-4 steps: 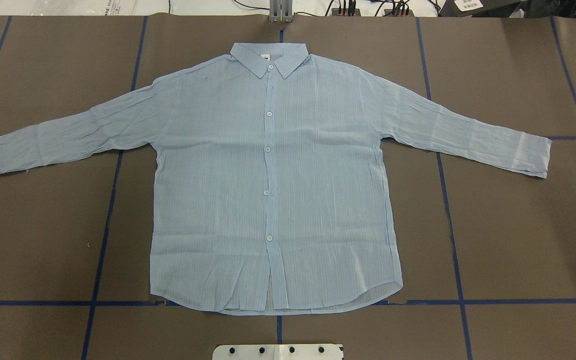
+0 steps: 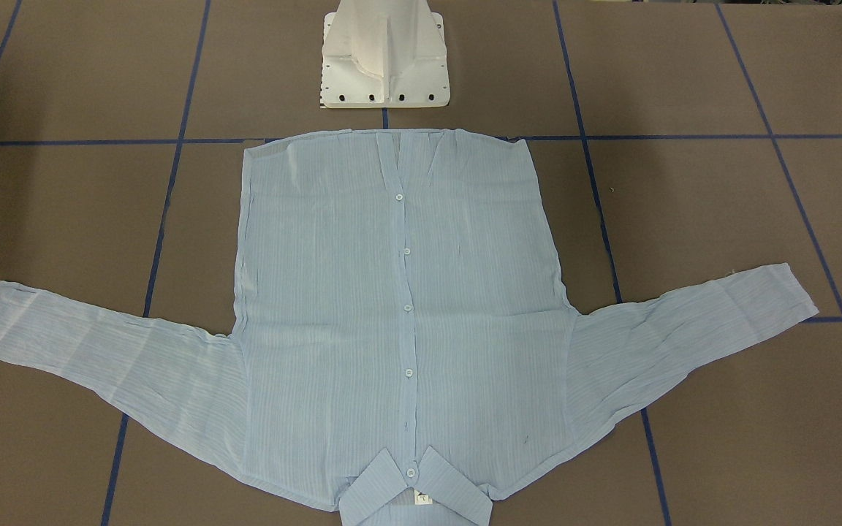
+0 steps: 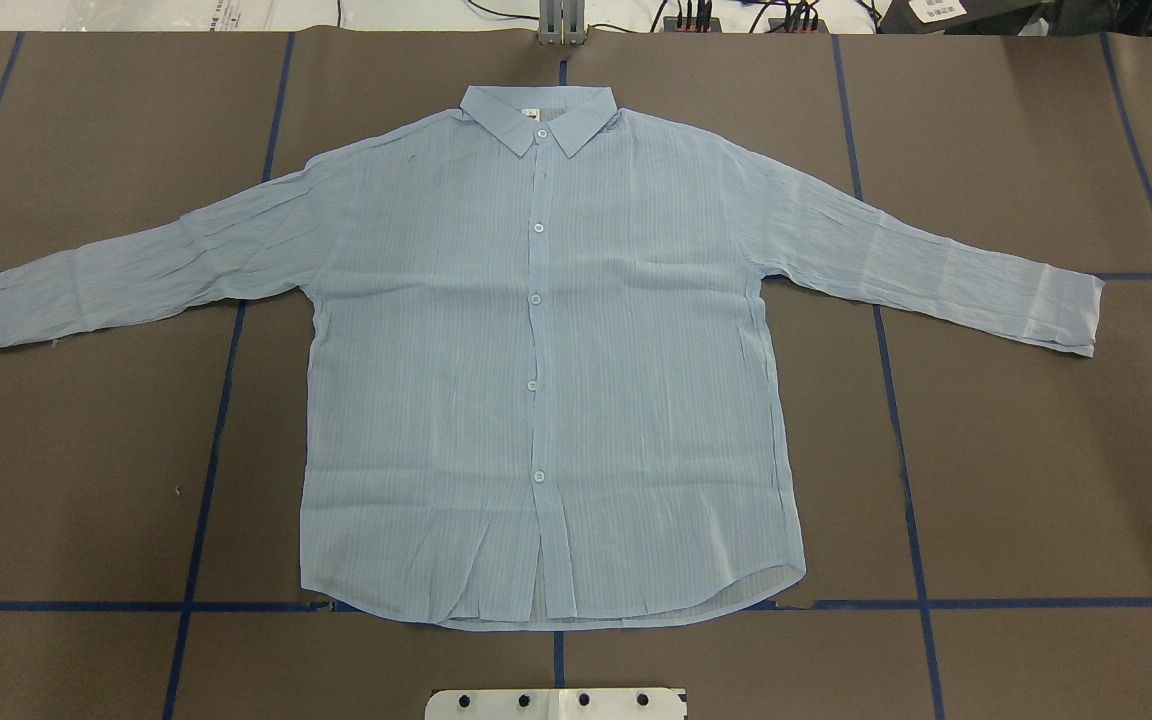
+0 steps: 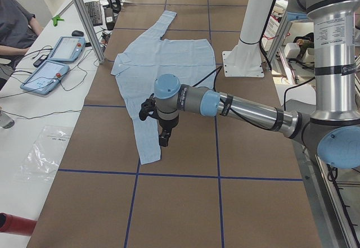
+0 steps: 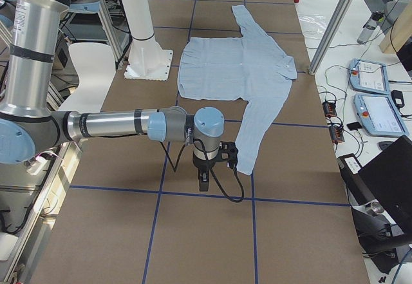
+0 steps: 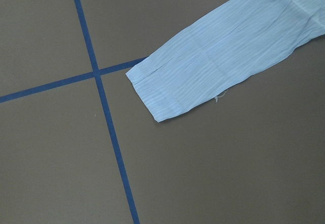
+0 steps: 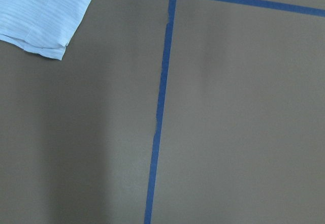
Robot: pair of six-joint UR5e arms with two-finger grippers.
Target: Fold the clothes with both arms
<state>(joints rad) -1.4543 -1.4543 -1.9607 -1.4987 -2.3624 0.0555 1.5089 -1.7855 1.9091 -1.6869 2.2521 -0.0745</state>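
Note:
The light-blue striped shirt [image 3: 546,380] lies flat and buttoned on the brown table, sleeves spread, collar at the far side; it also shows in the front view [image 2: 399,307]. In the exterior left view my left gripper [image 4: 163,138] hangs above the near sleeve's cuff [image 4: 149,152]; I cannot tell if it is open. The left wrist view shows that cuff [image 6: 203,71]. In the exterior right view my right gripper [image 5: 203,182] hangs just beside the other cuff [image 5: 243,158]; I cannot tell its state. The right wrist view shows that cuff [image 7: 40,10] at its corner.
The white pedestal base [image 2: 384,66] stands at the hem side of the shirt. Blue tape lines [image 3: 216,420] cross the brown table. An operator [image 4: 14,23] sits by tablets [image 4: 50,73] on a side table; aluminium posts [image 4: 84,17] stand at its edge.

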